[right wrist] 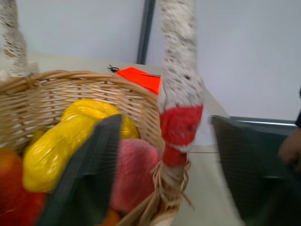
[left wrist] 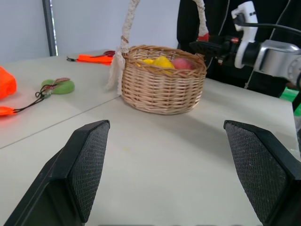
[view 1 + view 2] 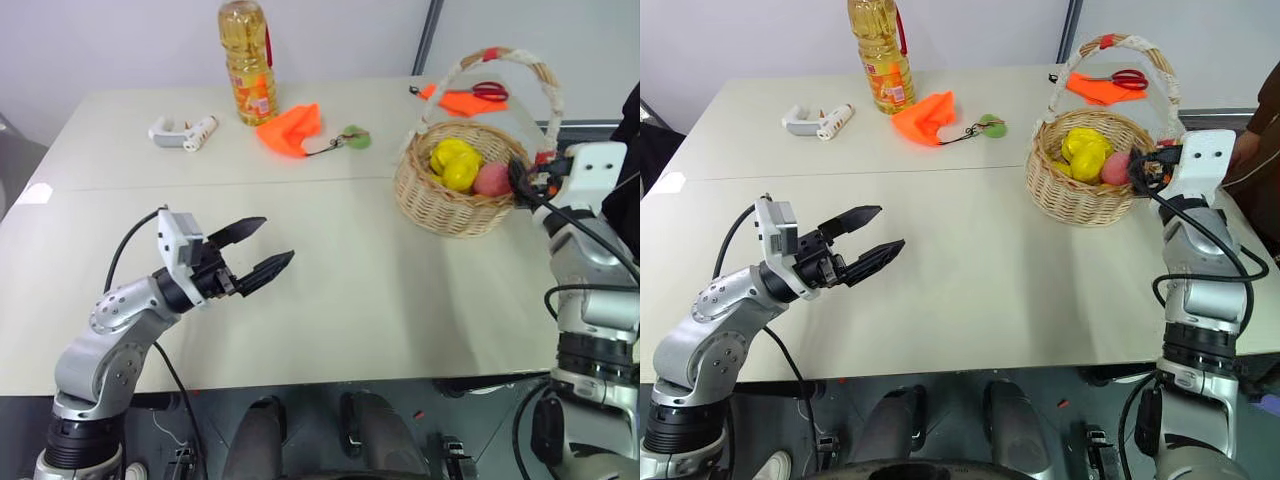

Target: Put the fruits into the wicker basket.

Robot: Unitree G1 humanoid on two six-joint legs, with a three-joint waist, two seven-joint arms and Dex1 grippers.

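While both pincers gape empty, the basket (image 3: 450, 195) wall half-hides the fruits (image 3: 455, 163).

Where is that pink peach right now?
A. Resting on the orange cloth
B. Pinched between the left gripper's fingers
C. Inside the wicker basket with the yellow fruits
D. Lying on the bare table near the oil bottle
C: the peach lies inside the wicker basket next to the yellow fruits, while the left gripper stands open and empty over the table.
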